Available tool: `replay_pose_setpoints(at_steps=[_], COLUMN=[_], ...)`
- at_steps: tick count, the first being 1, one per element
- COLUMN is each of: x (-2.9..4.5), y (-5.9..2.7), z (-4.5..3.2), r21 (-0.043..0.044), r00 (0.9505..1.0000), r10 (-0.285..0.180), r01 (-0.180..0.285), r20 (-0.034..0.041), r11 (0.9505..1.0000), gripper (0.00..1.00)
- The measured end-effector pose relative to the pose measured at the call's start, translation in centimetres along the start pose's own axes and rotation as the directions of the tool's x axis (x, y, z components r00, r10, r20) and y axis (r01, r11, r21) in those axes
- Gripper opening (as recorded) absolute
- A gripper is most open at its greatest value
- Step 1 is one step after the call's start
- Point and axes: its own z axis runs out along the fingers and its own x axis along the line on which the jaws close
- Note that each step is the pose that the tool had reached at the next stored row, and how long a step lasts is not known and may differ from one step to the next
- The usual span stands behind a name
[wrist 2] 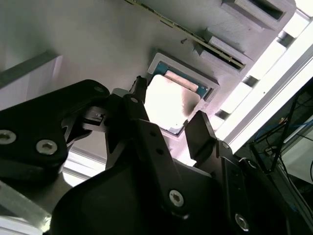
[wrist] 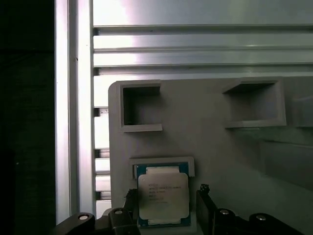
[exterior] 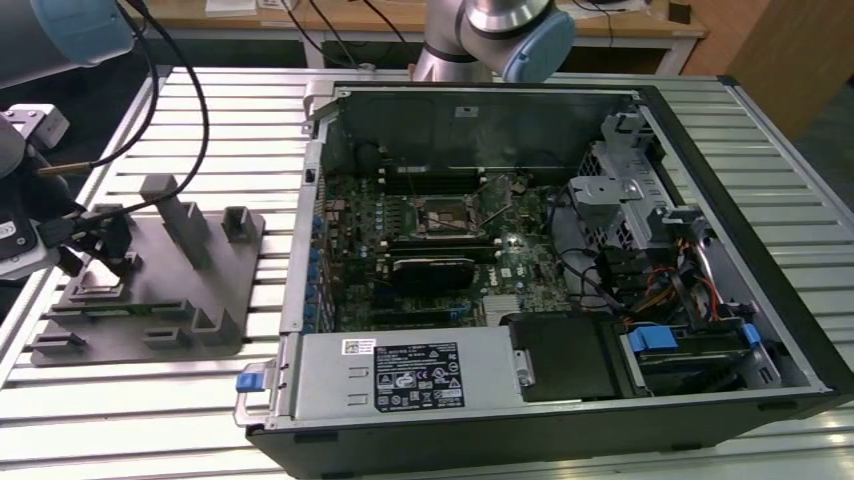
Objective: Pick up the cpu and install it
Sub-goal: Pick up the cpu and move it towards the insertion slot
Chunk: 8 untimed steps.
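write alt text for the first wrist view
A small square cpu with a silvery metal top and green rim lies flat in a recess of a grey plastic fixture tray, the black gripper open with a finger on each side of it. The tray also has two empty square pockets and rests on a ribbed aluminium table.

On the slatted metal worktop [exterior: 787, 130] an open black computer case [exterior: 747, 215] lies on its side, showing its green motherboard [exterior: 358, 250] and silver power supply [exterior: 400, 375], with a grey fixture tray [exterior: 147, 315] just beside it at the exterior view's left.
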Motion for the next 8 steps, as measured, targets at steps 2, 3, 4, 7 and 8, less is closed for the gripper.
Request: replay_pose_setpoints(at_steps=[2, 3, 4, 7, 8], x=[0.04, 0.07, 0.08, 0.13, 0.14], y=[0.01, 0.03, 0.04, 0.07, 0.07], z=[0.10, 0.14, 0.19, 0.33, 0.38], r21=[-0.0001, -0.0002, -0.0002, -0.0016, -0.0021], r00=[1.0000, 1.0000, 1.0000, 1.0000, 1.0000], r10=[0.000, 0.000, 0.000, 0.000, -0.001], r01=[0.000, 0.000, 0.000, 0.000, 0.001], r20=[-0.0001, 0.0000, 0.0000, -0.0002, -0.0001], r11=[1.0000, 1.0000, 1.0000, 1.0000, 1.0000], gripper=[0.59, 0.59, 0.59, 0.59, 0.59])
